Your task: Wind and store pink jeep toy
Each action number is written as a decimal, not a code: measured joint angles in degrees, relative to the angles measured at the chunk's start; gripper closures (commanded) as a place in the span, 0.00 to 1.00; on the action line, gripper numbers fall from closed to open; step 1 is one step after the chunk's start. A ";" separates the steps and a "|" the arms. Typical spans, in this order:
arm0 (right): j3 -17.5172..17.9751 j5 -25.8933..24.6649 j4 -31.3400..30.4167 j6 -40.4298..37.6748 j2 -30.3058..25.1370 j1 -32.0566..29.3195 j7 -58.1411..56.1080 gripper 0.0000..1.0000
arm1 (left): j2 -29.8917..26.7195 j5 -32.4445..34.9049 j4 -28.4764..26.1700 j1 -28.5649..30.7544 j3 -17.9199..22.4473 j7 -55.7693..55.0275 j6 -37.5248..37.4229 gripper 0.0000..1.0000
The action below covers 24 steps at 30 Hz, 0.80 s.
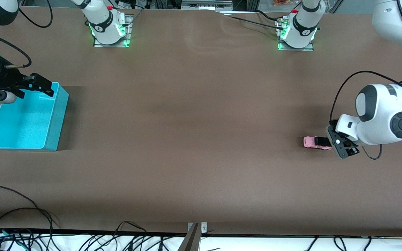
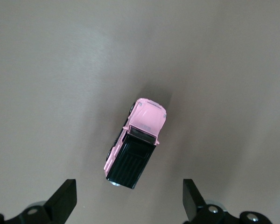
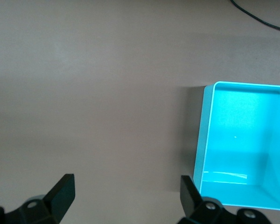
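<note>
The pink jeep toy (image 1: 317, 142) stands on its wheels on the brown table near the left arm's end. In the left wrist view the jeep (image 2: 136, 142) shows its pale pink hood and black rear roof. My left gripper (image 1: 337, 145) is moving toward the jeep, still well above the table, open and empty. In its wrist view the gripper (image 2: 128, 190) has its fingers wide apart, with the jeep's rear just ahead of the gap. My right gripper (image 1: 39, 85) is open and empty over the turquoise bin's (image 1: 55, 115) corner; its wrist view (image 3: 126, 185) shows bare table between the fingers.
The turquoise bin (image 3: 206, 135) stands empty at the right arm's end of the table. Both arm bases (image 1: 109, 33) are bolted along the table's edge farthest from the front camera. Loose cables (image 1: 19, 212) lie along the edge nearest that camera.
</note>
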 measured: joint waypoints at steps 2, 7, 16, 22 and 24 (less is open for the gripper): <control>0.00 0.00 0.00 0.00 0.00 0.00 0.00 0.00 | 0.22 0.15 -1.54 0.01 0.00 1.93 2.15 0.00; -0.01 0.00 0.00 0.00 0.01 -0.01 0.00 0.00 | 0.68 0.18 -5.94 0.18 0.00 7.84 8.77 0.00; -0.01 0.00 0.00 0.00 0.04 -0.02 0.00 0.00 | 1.78 0.19 -10.53 0.74 0.00 18.51 16.77 0.00; -0.07 0.00 0.00 0.00 0.08 -0.03 0.00 0.00 | 3.16 0.19 -10.59 0.79 -0.03 22.34 18.68 0.00; -0.07 0.00 0.00 0.00 0.16 -0.03 0.00 0.00 | 3.50 0.19 -10.59 0.80 -0.02 23.28 19.12 0.00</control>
